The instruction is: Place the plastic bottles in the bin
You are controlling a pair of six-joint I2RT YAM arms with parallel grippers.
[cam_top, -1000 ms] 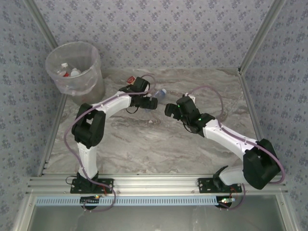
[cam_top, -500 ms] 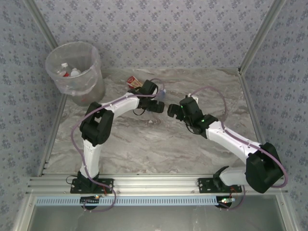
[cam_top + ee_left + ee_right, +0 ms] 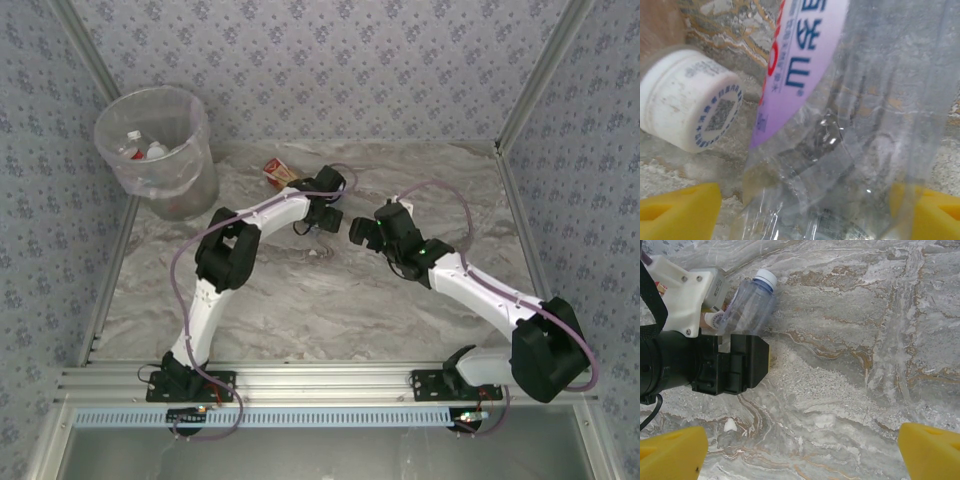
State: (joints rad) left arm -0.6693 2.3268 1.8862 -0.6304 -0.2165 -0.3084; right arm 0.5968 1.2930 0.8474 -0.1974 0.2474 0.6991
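bottle (image 3: pixel 855 120) between left tool (image 3: pixel 805 207) fingers (image 3: pixel 680 207), seemingly ungripped

The grey-brown marbled table (image 3: pixel 300 300) is seen from a fixed camera high above and behind the arm bases, faced down and forward. It is far enough back that the round translucent whitish bin (image 3: pixel 155 140) at the far left corner is taken in. The left wrist camera is held very near a clear plastic bottle with a lilac label (image 3: pixel 855 125), with the yellow tips of the left gripper (image 3: pixel 805 215) in the lower corners. The right wrist camera is set further back and tilted down across the tabletop toward the left gripper, with the yellow tips of the right gripper (image 3: pixel 800 452) in its corners. The same bottle is shared by both wrist views.
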